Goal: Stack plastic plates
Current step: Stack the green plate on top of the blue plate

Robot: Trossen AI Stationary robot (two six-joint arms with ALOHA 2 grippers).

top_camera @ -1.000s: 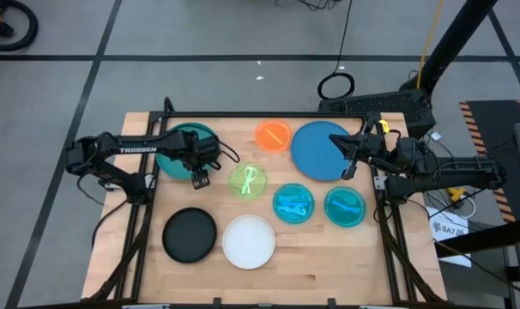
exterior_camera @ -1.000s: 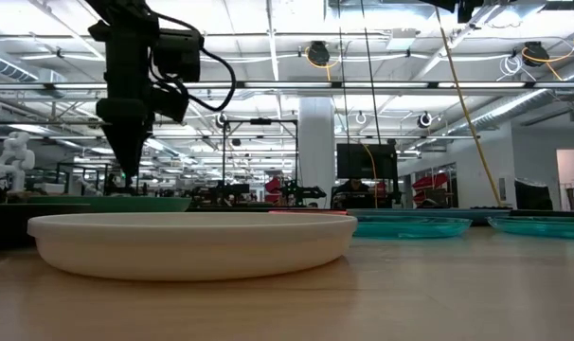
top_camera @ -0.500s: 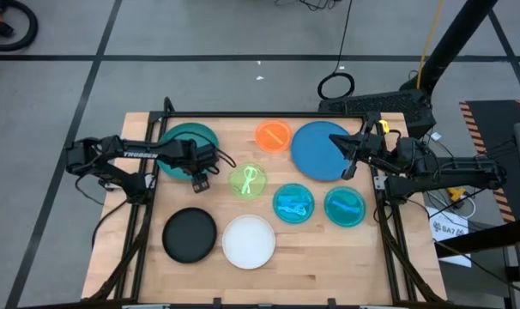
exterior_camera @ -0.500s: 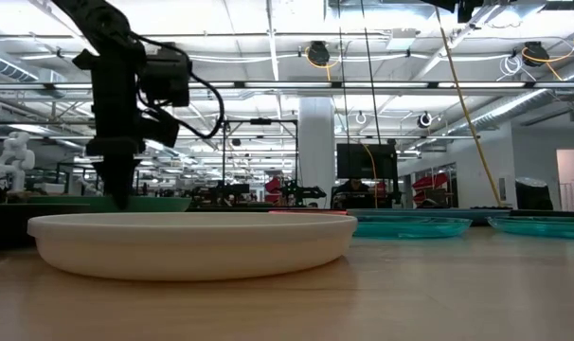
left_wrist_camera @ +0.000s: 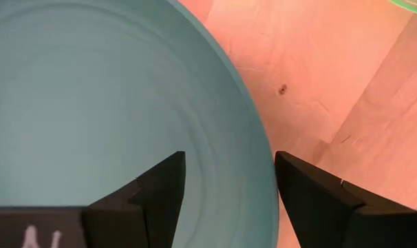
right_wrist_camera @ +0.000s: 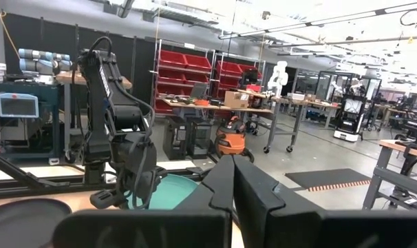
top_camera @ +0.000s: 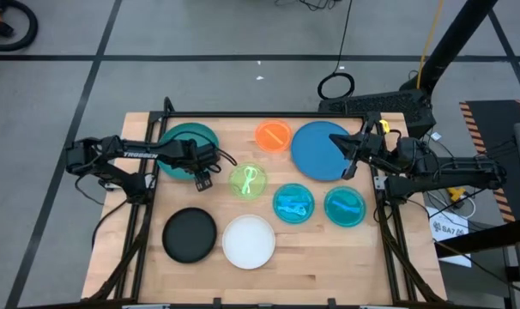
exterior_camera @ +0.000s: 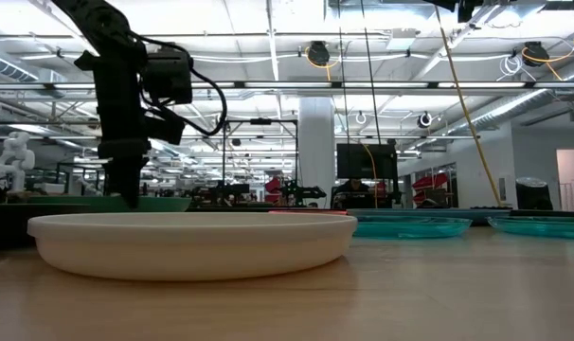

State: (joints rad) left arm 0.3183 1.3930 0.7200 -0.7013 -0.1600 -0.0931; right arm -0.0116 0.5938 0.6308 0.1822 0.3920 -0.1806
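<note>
My left gripper is open and points down at the near-right rim of the dark teal plate. One finger stands over the plate's inside, the other outside the rim. My right gripper is shut and hovers level over the right part of the blue plate. All plates lie flat on the table: orange, lime green, two cyan, black and white. My left gripper comes from above and stands open astride the dark teal plate's near-right rim. I cannot tell whether either finger touches the rim.
The wooden table has bare room along its near-right part and between the plates. A dark frame rail runs along the far edge. The lime green plate lies just right of my left gripper.
My left gripper has come down toward the dark teal plate's rim, with its arm tipping a little. No plate has moved.
</note>
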